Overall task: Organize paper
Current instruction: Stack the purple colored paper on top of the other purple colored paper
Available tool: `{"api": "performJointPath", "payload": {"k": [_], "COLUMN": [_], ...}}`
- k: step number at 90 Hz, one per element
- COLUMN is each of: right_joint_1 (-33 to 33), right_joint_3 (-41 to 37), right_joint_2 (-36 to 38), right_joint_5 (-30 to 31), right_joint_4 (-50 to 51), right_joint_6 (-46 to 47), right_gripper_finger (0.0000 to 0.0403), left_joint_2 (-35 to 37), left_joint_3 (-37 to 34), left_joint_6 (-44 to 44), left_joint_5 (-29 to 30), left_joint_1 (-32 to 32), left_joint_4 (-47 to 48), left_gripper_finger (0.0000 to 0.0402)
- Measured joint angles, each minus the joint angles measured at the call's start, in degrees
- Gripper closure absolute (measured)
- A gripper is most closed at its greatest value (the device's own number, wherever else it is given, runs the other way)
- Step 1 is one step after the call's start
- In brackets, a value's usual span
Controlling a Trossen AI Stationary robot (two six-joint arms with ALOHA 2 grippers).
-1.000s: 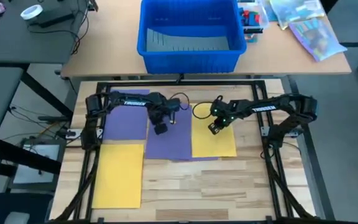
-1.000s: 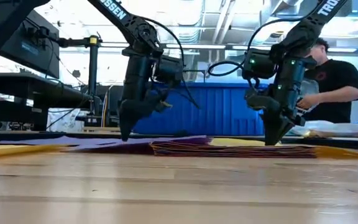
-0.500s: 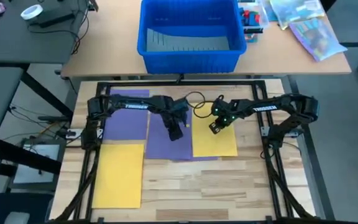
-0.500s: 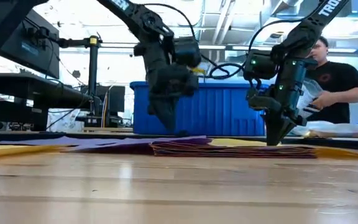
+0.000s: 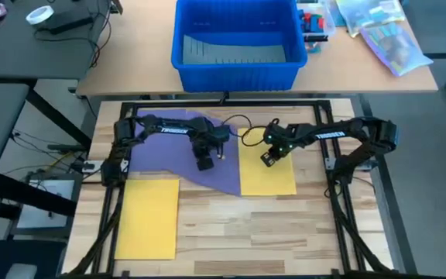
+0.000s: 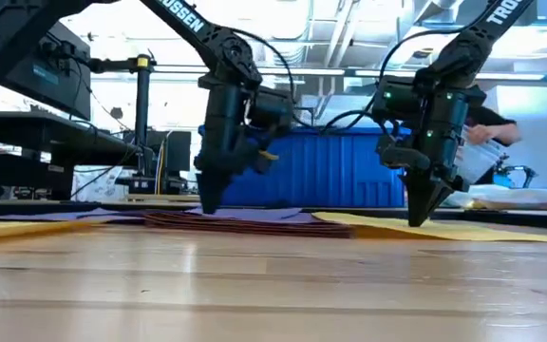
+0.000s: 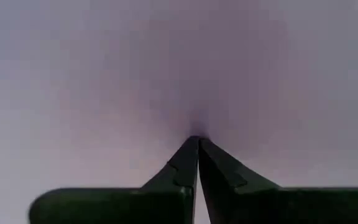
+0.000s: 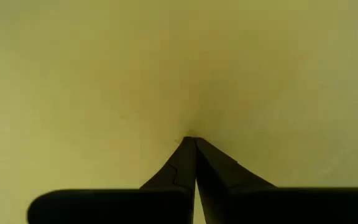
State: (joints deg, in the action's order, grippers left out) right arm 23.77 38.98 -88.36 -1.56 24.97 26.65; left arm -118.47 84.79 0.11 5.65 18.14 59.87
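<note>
Paper sheets, purple and yellow, lie flat on the tabletop (image 5: 285,225) under two downward-pointing arms. Left pincer (image 5: 205,163): fingers together, tips pressed onto the purple paper (image 5: 207,151); the left wrist view shows the two dark fingertips (image 7: 194,163) meeting in a point against a plain purple surface, so the contact reads as a fingertip press suited to sliding a sheet, not a clamp on an edge. Right pincer (image 5: 267,159): fingers likewise together, tips set on the yellow sheet (image 5: 269,174) just beside the purple one; judged purpose, pinning that sheet in place while the neighbour is shifted. The purple paper sits skewed to the frame, one corner pointing toward the near edge and its right border overlapping or touching the yellow sheet; in the low view it appears as a thin stack (image 6: 245,218), several layers thick, though the sheet count cannot be told. A second yellow sheet (image 5: 147,217) lies well apart at the near left, squared to the tabletop and untouched. Beyond the work area: a blue bin (image 5: 237,43) on a separate table, with a clear bag (image 5: 389,39) of coloured contents to its right. Obstructions: a loose cable (image 5: 246,138) loops between the two wrists, and the pincers stand near enough that crossing paths would risk contact; a person (image 6: 487,133) is partly visible behind the right arm.
</note>
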Motion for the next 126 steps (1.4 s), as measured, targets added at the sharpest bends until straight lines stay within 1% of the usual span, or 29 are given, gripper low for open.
{"api": "performJointPath", "payload": {"k": [8,14,25,29,33,39,44,50,55,72,82,91,98,110,120,126], "right_joint_1": [0.0,0.0,0.0,0.0,-0.2,-0.8,-2.1,-3.7,-5.1,-9.1,-9.5,-10.0,-10.6,-11.9,-12.0,-11.5], "right_joint_3": [0.0,0.0,0.0,-0.1,-0.1,-0.1,0.3,1.8,3.1,5.1,5.2,6.7,9.1,13.5,14.7,14.7], "right_joint_2": [0.0,0.0,0.0,0.0,0.3,0.7,1.1,1.6,1.7,0.6,-2.9,-7.9,-12.2,-18.6,-20.7,-20.8], "right_joint_5": [0.0,0.0,0.0,-0.4,-2.0,-5.7,-7.6,-8.7,-8.7,-6.8,-5.8,-5.8,-6.2,-6.5,-6.9,-7.1], "right_joint_4": [-0.2,-0.2,-0.5,-1.0,-2.0,-5.1,-8.3,-14.5,-19.0,-26.6,-31.9,-34.9,-35.3,-35.1,-34.9,-31.9], "right_joint_6": [-0.1,-0.1,-0.1,-0.1,-0.2,-0.1,-0.1,-0.8,-3.0,-10.7,-13.9,-13.5,-13.0,-11.8,-9.2,-8.6], "right_gripper_finger": [0.0403,0.0403,0.0403,0.0403,0.0403,0.0403,0.0403,0.0403,0.0403,0.0403,0.0403,0.0403,0.0403,0.0403,0.0403,0.0403], "left_joint_2": [1.5,3.0,4.7,4.9,5.0,4.9,4.9,4.9,4.9,4.9,4.9,4.9,4.9,4.9,4.9,4.9], "left_joint_3": [-0.2,-0.1,-0.1,0.0,0.0,0.0,0.0,0.0,0.0,0.0,-0.8,-2.0,-3.4,-4.5,-4.5,-4.5], "left_joint_6": [-4.6,-7.4,-5.5,-4.6,-4.1,-3.8,-3.8,-3.6,-3.0,-0.7,-0.1,0.0,0.1,1.8,2.7,2.6], "left_joint_5": [-0.3,-1.7,-7.0,-7.8,-8.4,-8.6,-8.5,-8.4,-8.5,-10.7,-11.3,-13.0,-14.3,-14.6,-14.6,-14.5], "left_joint_1": [0.9,1.4,1.2,0.9,0.7,0.6,0.7,0.8,1.0,2.5,2.9,3.6,3.9,3.7,3.8,3.9], "left_joint_4": [-0.6,-2.1,-7.3,-9.0,-9.5,-8.9,-8.7,-8.7,-8.6,-5.5,-7.2,-7.9,-8.6,-8.2,-8.4,-8.3], "left_gripper_finger": [0.0402,0.0402,0.0402,0.0402,0.0402,0.0402,0.0402,0.0402,0.0402,0.0402,0.0402,0.0402,0.0402,0.0402,0.0402,0.0402]}}
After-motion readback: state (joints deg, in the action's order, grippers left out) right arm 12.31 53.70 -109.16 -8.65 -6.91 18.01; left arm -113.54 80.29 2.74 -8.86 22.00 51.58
